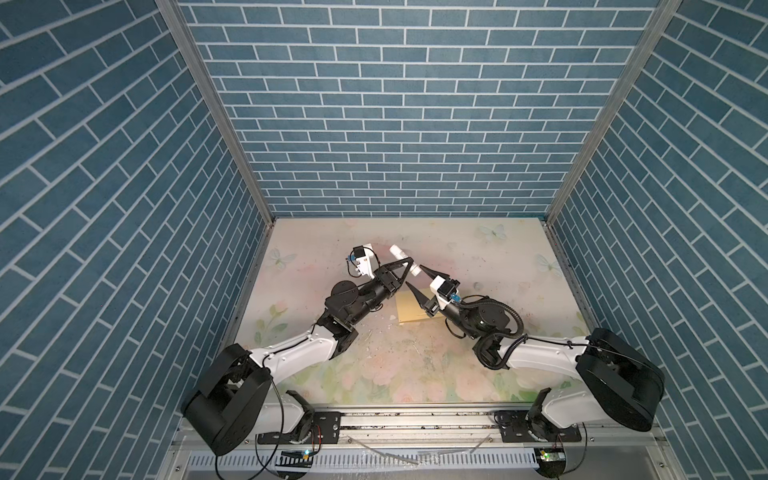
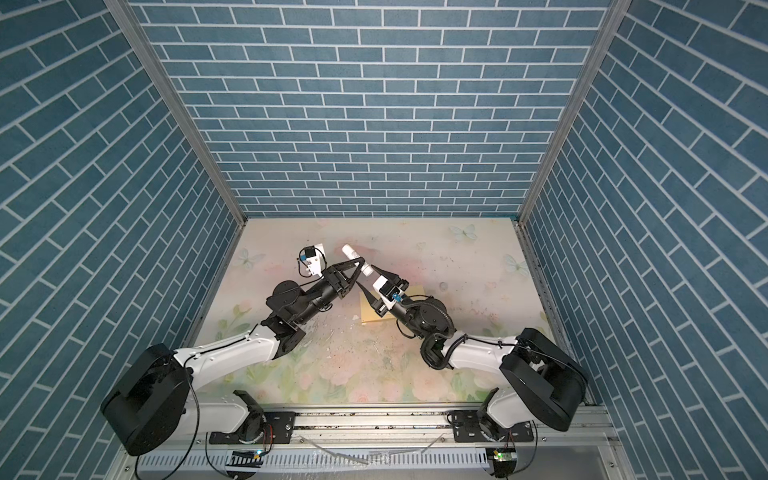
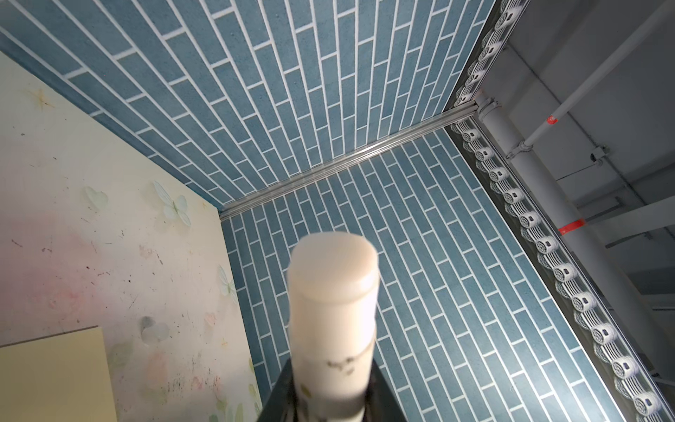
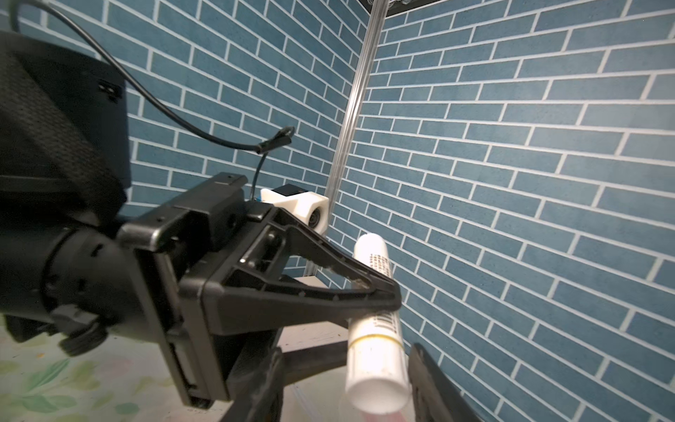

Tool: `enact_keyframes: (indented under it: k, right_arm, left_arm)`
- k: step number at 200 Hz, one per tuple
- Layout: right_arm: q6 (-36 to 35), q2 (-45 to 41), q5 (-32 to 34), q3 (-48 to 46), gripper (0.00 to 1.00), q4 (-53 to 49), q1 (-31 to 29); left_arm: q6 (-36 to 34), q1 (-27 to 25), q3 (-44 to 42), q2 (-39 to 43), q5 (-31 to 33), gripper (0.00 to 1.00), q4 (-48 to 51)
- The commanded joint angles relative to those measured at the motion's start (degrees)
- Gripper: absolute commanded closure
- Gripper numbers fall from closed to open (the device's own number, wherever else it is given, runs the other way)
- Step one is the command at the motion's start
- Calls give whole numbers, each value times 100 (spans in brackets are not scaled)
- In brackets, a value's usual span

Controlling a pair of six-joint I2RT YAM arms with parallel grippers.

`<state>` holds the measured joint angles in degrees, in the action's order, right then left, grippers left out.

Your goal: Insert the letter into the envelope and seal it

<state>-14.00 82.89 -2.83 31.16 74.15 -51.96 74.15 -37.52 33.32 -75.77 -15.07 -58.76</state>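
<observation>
Yellow envelope (image 1: 407, 311) lay flat on the counter (image 1: 498, 270) beneath the right hand (image 1: 414, 274); long axis seemingly side to side, flap hidden. No letter in sight, likely inside. The left hand (image 1: 409, 262) gripped a white glue stick (image 1: 396, 251) slantwise; right hand's jaws stood wide astride its lower end, probably to uncap it for sealing.

We see blue brick-patterned walls (image 1: 395, 124) on the left, right and far sides, joined by aluminium corner posts (image 1: 218, 112). The tabletop (image 1: 498, 257) carries a pale print of flowers and butterflies, scuffed and speckled toward the middle. A metal rail (image 1: 415, 419) runs along its near edge. Above the walls, grey ceiling pipes (image 3: 535, 175) show.
</observation>
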Motion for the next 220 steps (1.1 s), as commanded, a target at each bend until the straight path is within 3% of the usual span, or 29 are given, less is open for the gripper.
enact_keyframes:
  k: [1, 96, 146, 163, 192, 220]
  right_arm:
    - [-332, 160, 488, 325, 49, 586, -42]
    - [-271, 598, 828, 652, 60, 587, -60]
    - [-226, 654, 834, 695, 90, 591, -60]
    - [-226, 584, 878, 655, 100, 533, -59]
    - [-299, 312, 1031, 561, 100, 153, -55]
    - [-325, -239, 1135, 417, 100, -680, -2]
  left_arm:
    - [29, -19, 153, -21, -119, 100, -150]
    - [178, -19, 148, -115, -197, 100, -387]
    - [263, -28, 112, -236, -219, 100, -618]
    - [212, -28, 106, -258, -229, 90, -622]
    - [-214, -16, 40, -177, -188, 65, -506]
    - [-1058, 111, -26, 232, -196, 39, 110]
